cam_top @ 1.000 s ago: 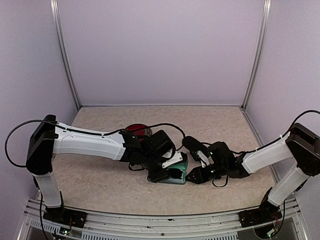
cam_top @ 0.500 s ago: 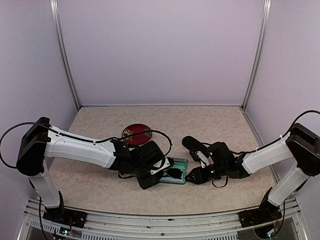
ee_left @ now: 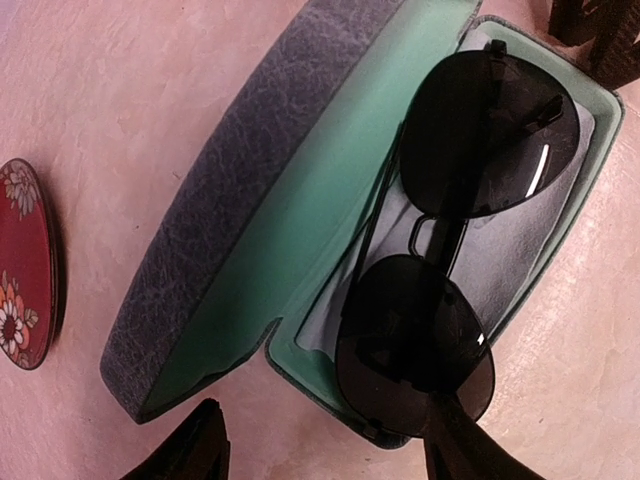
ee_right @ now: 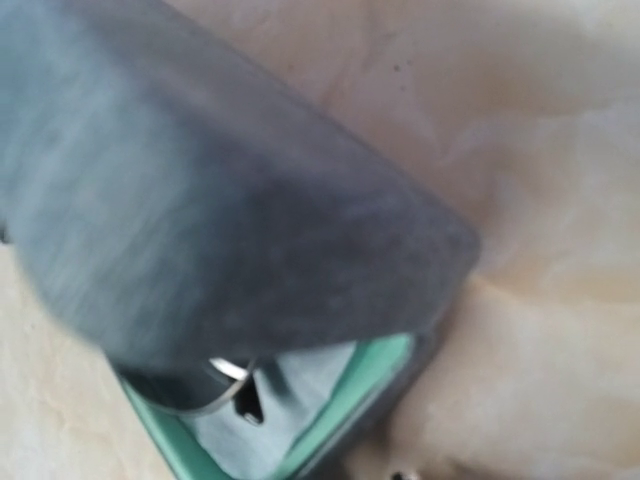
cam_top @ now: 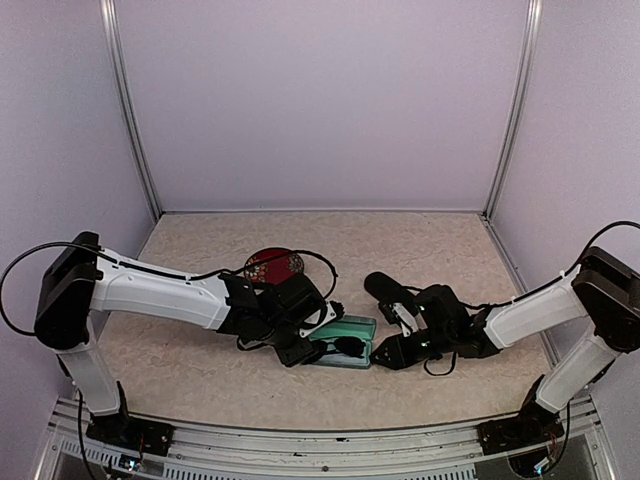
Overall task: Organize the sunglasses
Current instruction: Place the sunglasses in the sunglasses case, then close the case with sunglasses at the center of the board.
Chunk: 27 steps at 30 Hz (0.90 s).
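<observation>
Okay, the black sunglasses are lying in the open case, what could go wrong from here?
One: the sunglasses lie slanted in the case, one lens seemingly over its rim, so closing the lid could pinch it. Two: the left gripper hangs over that lens, jaws open, and might knock it. Three: the right gripper sits at the case's end; a push could slide it.

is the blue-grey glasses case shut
No, the case lies open, with the black-framed sunglasses resting in its green lining.
</observation>
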{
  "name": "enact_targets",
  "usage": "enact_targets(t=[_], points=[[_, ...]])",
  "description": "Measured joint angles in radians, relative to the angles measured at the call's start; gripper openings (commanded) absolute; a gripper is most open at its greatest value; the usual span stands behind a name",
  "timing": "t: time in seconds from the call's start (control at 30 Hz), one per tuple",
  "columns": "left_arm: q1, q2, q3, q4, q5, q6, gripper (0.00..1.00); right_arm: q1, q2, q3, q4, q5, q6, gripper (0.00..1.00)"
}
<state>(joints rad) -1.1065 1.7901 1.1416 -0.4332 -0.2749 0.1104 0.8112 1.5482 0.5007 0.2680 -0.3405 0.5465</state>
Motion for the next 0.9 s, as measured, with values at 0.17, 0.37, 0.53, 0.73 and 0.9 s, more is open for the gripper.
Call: enact_targets(t=[0.17,0.37,0.53,0.73,0.9], points=[[-0.001,0.001,0.000,0.005,-0.003,-0.005,0.66,0.011,0.000,0.000,0.005,0.000,0.010,0.30],[-0.014,-0.034,-0.028,0.031,0.006,-0.021,0.67,0.020,0.004,0.000,0.013,0.005,0.029,0.30],[-0.026,-0.095,-0.067,0.059,0.031,-0.038,0.68,0.020,0.021,0.006,0.021,0.005,0.051,0.27],[-0.031,-0.102,-0.114,0.086,0.060,-0.051,0.68,0.025,0.037,0.013,0.036,0.006,0.076,0.22],[-0.040,-0.102,-0.131,0.103,0.078,-0.058,0.69,0.028,0.041,0.021,0.033,0.018,0.087,0.19]])
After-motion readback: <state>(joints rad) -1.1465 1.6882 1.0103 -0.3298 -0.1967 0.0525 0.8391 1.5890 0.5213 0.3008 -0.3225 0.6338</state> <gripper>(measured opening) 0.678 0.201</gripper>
